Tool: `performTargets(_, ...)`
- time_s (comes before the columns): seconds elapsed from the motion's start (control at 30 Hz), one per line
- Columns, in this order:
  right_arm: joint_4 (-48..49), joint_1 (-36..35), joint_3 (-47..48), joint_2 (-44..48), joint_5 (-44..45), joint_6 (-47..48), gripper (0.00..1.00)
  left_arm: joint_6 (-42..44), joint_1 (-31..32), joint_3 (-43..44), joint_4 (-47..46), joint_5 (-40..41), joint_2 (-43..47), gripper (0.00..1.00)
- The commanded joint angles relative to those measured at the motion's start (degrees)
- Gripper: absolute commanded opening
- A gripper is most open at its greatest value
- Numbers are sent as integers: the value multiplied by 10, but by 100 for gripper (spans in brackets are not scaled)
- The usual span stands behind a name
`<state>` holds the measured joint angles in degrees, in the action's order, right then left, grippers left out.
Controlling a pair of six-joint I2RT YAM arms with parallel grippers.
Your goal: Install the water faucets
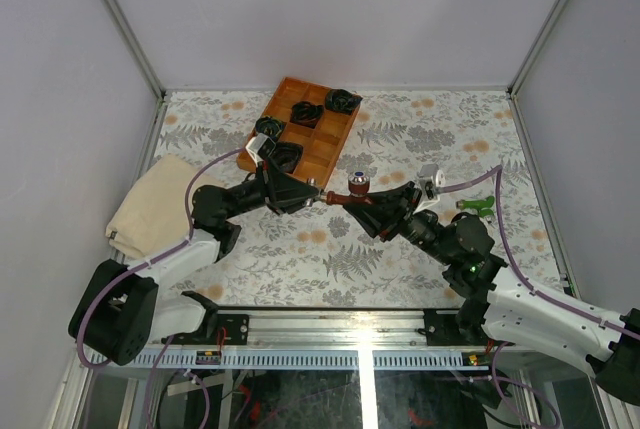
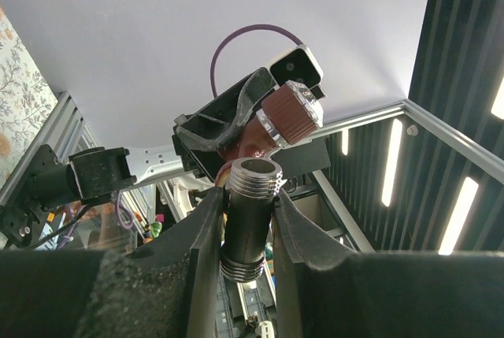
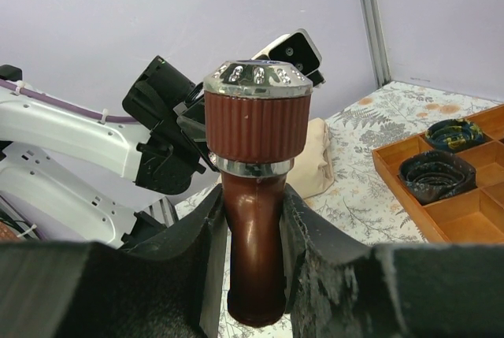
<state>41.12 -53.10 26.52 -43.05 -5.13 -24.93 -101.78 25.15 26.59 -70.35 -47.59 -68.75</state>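
Observation:
My right gripper (image 1: 368,205) (image 3: 253,196) is shut on the dark red-brown faucet (image 1: 357,187) (image 3: 256,228) by its neck, with its ribbed silver-topped knob above the fingers. My left gripper (image 1: 305,193) (image 2: 248,196) is shut on a short black tube with silvery threaded ends (image 1: 322,196) (image 2: 250,220). Both are held above mid-table. The tube's side faces the faucet (image 2: 287,113), close to it; whether they touch I cannot tell. The bright green faucet (image 1: 475,206) lies on the table behind the right arm.
A wooden compartment tray (image 1: 330,154) (image 3: 394,172) with several black-and-green coiled bundles (image 1: 306,113) stands at the back centre. A folded cream cloth (image 1: 150,204) (image 3: 319,157) lies at the left.

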Motion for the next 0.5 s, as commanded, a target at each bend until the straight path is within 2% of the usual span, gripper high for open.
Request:
performTargets(0.0, 49, 3, 21, 5, 8, -5, 0, 13, 11, 22, -12, -16, 10, 0)
performTargets(0.47, 61, 3, 14, 8, 22, -8, 0, 15, 16, 23, -9, -18, 13, 0)
